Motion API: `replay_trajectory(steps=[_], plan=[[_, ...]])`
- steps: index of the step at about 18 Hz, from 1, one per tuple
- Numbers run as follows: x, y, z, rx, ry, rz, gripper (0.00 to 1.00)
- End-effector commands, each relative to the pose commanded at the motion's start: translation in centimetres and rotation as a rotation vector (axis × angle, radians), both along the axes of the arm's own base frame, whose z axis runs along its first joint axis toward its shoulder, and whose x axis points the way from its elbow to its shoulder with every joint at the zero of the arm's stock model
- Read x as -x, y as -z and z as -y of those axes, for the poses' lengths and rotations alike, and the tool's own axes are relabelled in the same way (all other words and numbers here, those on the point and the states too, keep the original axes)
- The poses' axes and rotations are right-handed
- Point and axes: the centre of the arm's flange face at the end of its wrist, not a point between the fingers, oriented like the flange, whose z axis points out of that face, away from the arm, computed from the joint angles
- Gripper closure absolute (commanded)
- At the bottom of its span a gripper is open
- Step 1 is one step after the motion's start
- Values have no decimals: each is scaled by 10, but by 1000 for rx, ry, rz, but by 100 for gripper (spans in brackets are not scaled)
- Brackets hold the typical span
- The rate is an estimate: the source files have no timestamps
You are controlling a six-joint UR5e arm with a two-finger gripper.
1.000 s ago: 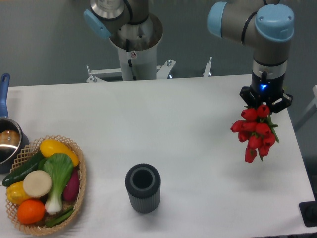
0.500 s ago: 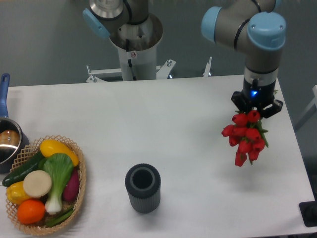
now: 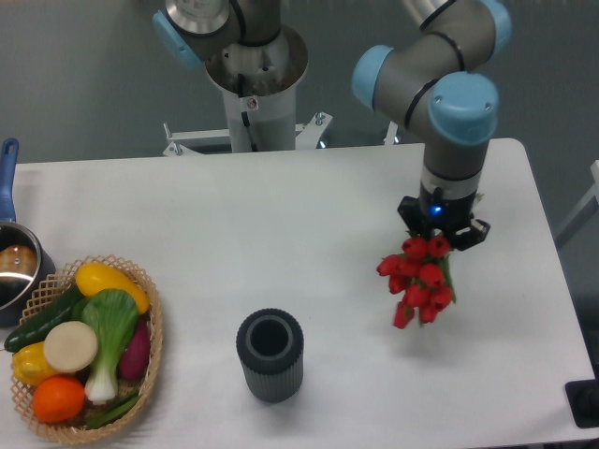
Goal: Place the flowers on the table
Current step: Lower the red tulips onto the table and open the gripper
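The flowers (image 3: 416,280) are a small bunch of red tulip buds with green stems, hanging buds-down from my gripper (image 3: 437,234). The gripper is shut on the stem end of the bunch and holds it above the white table (image 3: 309,215), right of centre. The stems are mostly hidden by the buds. The buds hang just over the tabletop; I cannot tell whether they touch it.
A dark ribbed cylindrical vase (image 3: 270,355) stands open-topped near the front middle. A wicker basket of vegetables (image 3: 84,346) sits at the front left. A pot with a blue handle (image 3: 11,253) is at the left edge. The arm's base (image 3: 253,84) is behind the table.
The arm has carried the flowers leftward and toward the front, from near the table's right edge toward the middle right. The gripper stays shut on the bunch.
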Motion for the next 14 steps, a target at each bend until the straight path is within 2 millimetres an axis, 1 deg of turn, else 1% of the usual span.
replay_trajectory(steps=[1,4,6,8,11,14], plan=[[-3,0,-4,-1,2,-1,0],[-7,0,-6,0,-3,2,0],[-6,-5,-5,-7,-41,-10,0],[-6,-6,-6,-10,-63,-10,0],[-9,7,-3,-4,-52,-3,0],[-4,7,0,8,-60,-64,0]])
